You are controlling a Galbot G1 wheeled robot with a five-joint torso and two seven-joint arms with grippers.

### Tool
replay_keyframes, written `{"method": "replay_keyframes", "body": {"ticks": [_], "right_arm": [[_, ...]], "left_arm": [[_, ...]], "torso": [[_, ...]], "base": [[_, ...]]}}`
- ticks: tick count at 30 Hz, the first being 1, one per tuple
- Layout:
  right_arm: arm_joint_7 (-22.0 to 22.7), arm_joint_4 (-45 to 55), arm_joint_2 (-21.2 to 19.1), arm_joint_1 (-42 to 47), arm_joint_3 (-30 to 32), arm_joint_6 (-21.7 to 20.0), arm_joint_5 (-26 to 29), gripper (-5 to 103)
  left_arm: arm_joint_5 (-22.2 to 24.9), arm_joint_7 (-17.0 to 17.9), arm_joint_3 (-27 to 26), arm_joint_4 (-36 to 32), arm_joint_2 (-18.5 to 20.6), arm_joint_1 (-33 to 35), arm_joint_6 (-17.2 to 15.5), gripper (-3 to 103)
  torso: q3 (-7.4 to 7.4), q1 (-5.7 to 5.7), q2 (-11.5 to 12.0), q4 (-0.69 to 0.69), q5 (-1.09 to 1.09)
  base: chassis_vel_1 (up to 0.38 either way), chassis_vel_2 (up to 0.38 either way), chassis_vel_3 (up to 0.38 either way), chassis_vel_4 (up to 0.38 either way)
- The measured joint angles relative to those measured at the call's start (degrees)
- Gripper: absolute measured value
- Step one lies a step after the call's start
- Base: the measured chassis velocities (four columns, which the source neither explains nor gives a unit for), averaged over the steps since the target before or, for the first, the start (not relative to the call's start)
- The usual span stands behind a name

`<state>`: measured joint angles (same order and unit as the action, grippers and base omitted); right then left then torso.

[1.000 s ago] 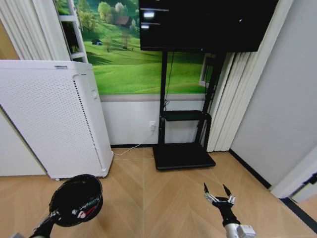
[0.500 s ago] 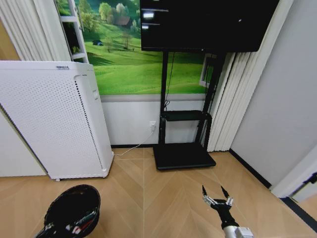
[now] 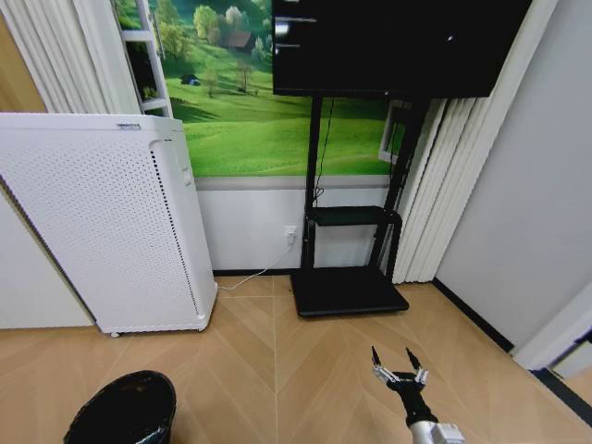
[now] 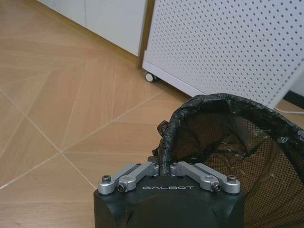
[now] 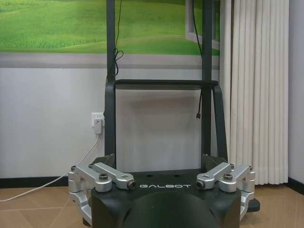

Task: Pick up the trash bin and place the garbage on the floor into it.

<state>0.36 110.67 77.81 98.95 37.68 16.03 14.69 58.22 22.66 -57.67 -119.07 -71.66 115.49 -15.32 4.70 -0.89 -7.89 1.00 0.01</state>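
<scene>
left tool clamps trash bin rim.

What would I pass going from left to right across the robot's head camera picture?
Trash bin in the left gripper → white perforated appliance → black TV stand → right end effector, fingers spread → pleated curtain.
</scene>
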Motion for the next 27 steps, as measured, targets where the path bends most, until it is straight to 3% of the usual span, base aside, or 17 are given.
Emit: {"method": "replay_keyframes", "body": {"ticks": [9, 27], "right_arm": [[-0.18, -0.19, -0.17, 0.19, 0.3, 0.06, -0.09, 100], [0.0, -1.8, -0.28, -1.08, -0.46, 0.9, -0.03, 100]], "left_arm": [[-3.42, 0.36, 5.29, 2.01, 0.43, -1.89, -0.49, 4], [-6.47, 0.58, 7.36, 5.47, 0.05, -2.21, -0.59, 4]], "torso": [[0.0, 0.0, 0.0, -0.01, -0.02], [0.0, 0.0, 0.0, 0.01, -0.02]], "base": [[0.0, 0.0, 0.0, 0.0], [0.0, 0.0, 0.0, 0.0]]}}
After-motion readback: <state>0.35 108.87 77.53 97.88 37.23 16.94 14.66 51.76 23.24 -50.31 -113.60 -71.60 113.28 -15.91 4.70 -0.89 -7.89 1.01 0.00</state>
